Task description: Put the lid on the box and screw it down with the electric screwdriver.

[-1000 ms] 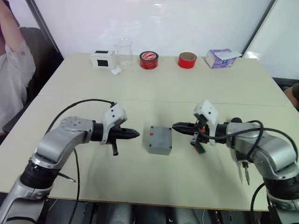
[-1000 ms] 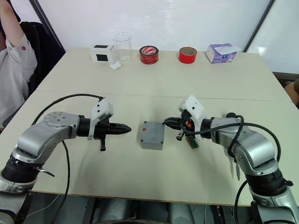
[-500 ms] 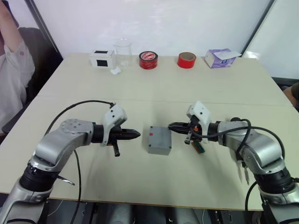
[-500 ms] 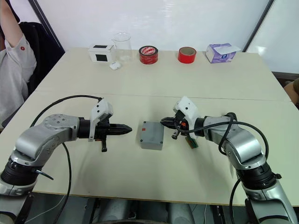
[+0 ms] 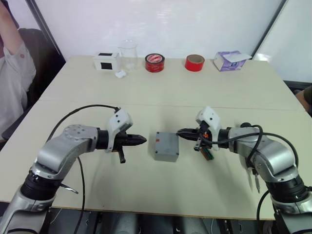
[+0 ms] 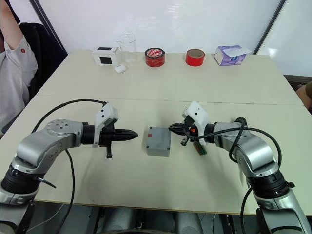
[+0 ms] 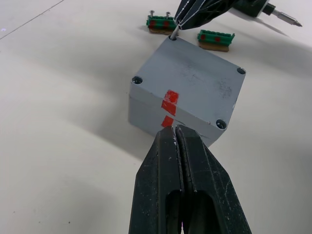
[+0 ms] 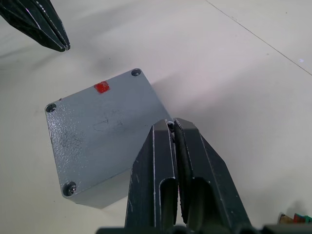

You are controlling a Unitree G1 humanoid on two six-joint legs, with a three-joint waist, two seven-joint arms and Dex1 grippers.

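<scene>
- Grey lid [image 7: 202, 85] already sits on the box [image 5: 165, 146], mid-tabletop [image 5: 161, 92].
- My right pincer [image 5: 181, 132], clenched on a screw, hovers over a corner hole.
- My left pincer [image 5: 141, 140] is clenched, empty.
- Electric screwdriver [image 7: 263, 7] work looks undone.

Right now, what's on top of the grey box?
The shallow grey square lid sits flush on the deep grey box, a red mark across their seam. A screw shows at one of its corner holes; the right hand tip touches one corner. The inside is covered.
</scene>
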